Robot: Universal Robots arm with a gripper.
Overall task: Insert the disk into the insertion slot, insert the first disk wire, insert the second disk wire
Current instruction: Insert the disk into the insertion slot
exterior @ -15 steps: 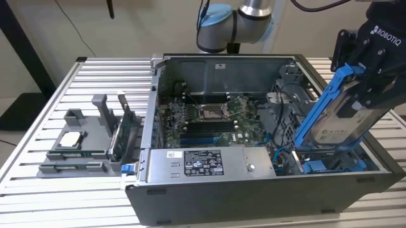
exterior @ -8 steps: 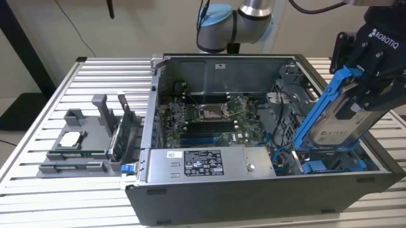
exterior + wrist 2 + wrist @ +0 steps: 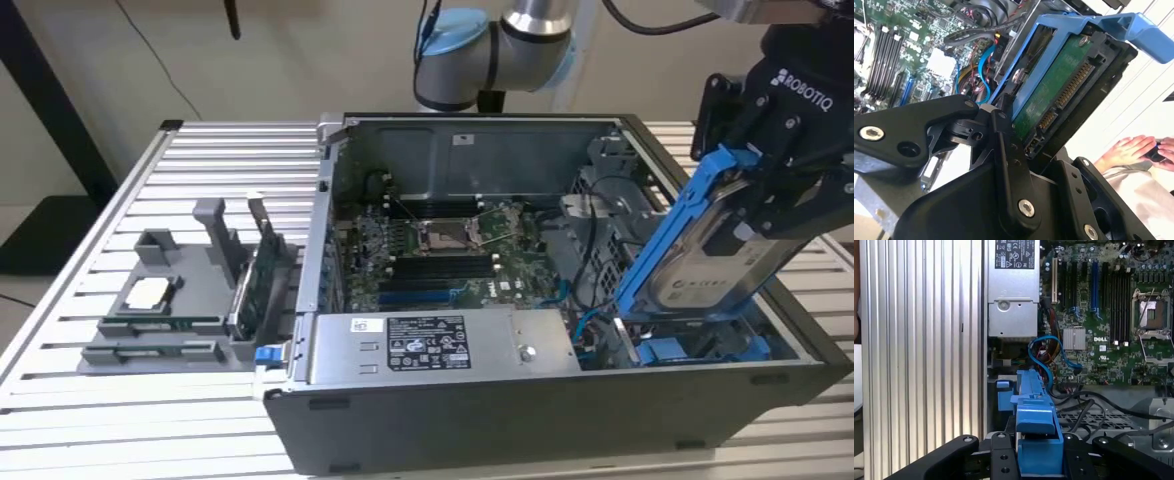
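The tool (image 3: 777, 200) is closed on the disk (image 3: 727, 270), with one finger on each flat side and the blue carrier between them. It grips the upper part of the disk. In the exterior view the disk stands steeply tilted. Its top leans toward the exterior view's right, and its lower end is down inside the open case (image 3: 534, 415), at the case's corner on that same side. The slot (image 3: 701, 348), with its blue rails, lies directly under this lower end. I cannot tell if the disk already touches the rails. The disk is not flat in the slot.

In the second wrist view the green board of the disk and its connectors face the camera, and a person's hands (image 3: 1131, 150) are in the background, well apart from the tool.

Inside the case the board (image 3: 454, 250) lies on the bottom, and the silver power box (image 3: 441, 345) sits along the near wall, beside the slot. Blue cables (image 3: 1046, 352) curl between the power box and the disk. The case stands on the ribbed desk (image 3: 134, 430). A grey tray (image 3: 174, 300) with small parts is on the desk, at the exterior view's left of the case.
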